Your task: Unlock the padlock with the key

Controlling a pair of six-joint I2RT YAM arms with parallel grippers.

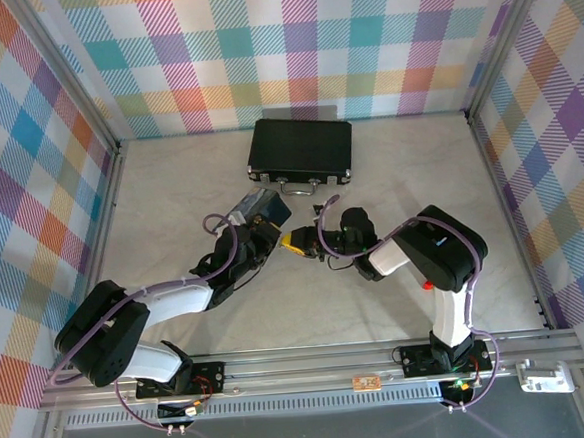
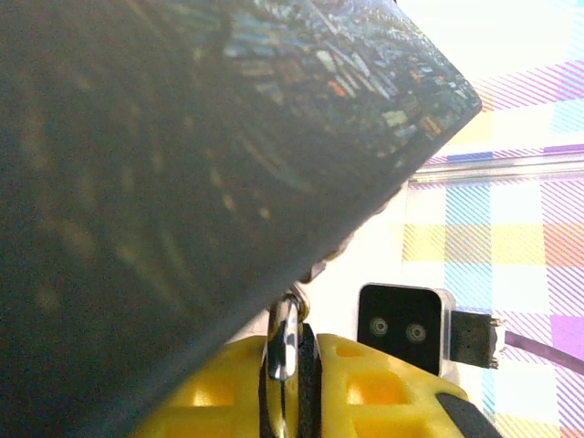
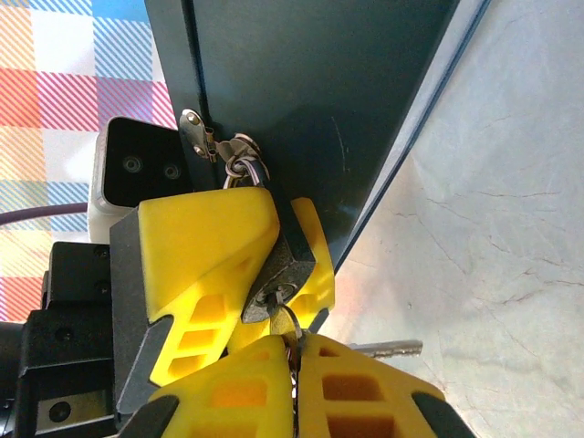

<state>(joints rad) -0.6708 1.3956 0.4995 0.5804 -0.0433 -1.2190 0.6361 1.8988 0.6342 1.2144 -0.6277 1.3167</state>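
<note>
The padlock (image 3: 285, 274) hangs from the hasp (image 3: 205, 137) of the blue box (image 3: 319, 82) at mid table (image 1: 170, 187), clamped in the left claw (image 2: 290, 370). Just right of it, the right claw (image 3: 294, 356) pinches the key (image 3: 288, 324). The key's shaft lines up with the keyhole (image 3: 272, 294) and seems already entered.

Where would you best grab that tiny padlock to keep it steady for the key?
Clamp the padlock by its flat body faces, from the side, as the left gripper does. Its shackle hooks the hasp of the box at one end and the key enters the other, so both ends must stay free.
</note>
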